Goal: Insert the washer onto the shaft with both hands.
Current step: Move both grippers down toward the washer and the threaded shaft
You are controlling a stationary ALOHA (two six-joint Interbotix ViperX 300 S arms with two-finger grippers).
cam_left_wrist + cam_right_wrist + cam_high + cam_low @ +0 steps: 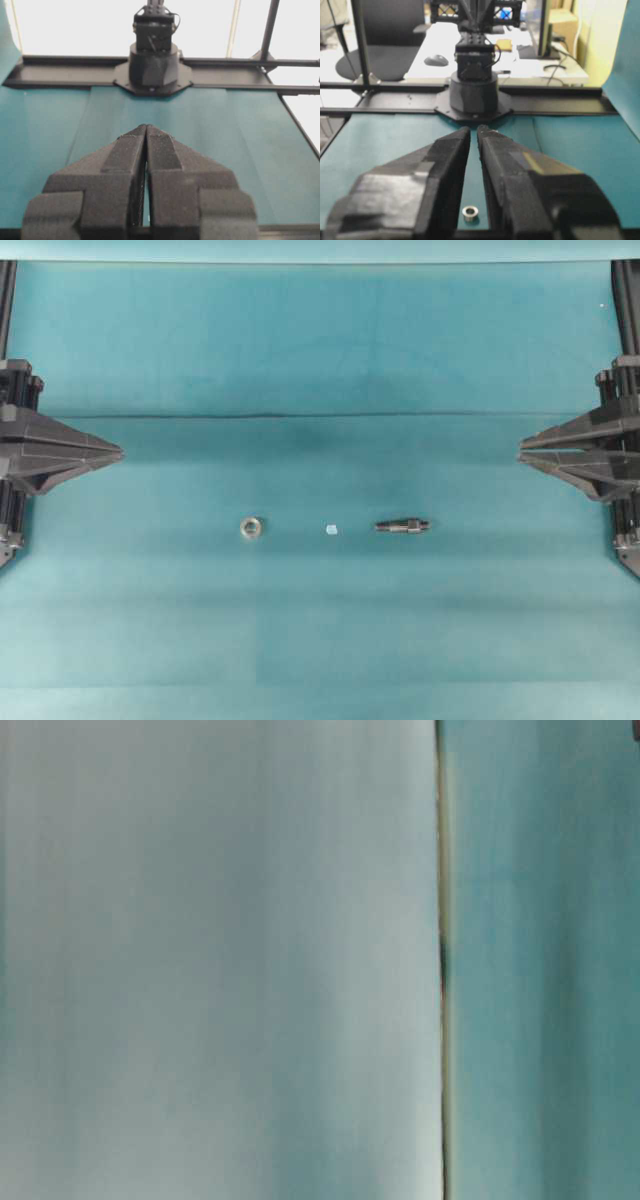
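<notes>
The washer (251,528), a small silvery ring, lies flat on the teal cloth left of centre. The shaft (402,526), a short dark stepped pin, lies on its side to the washer's right, lengthwise left to right. My left gripper (118,453) hovers at the left edge, shut, its tips touching (146,127) and nothing in them. My right gripper (522,452) is at the right edge, its fingers nearly together with a thin slit (474,129), holding nothing. Through that slit the washer (469,212) shows on the cloth. Both grippers are far from both parts.
A small pale tape bit (332,529) lies between washer and shaft. A crease (300,416) runs across the cloth behind them. Each wrist view faces the opposite arm's base (154,65) (474,92) on a black rail. The table-level view is only a blur.
</notes>
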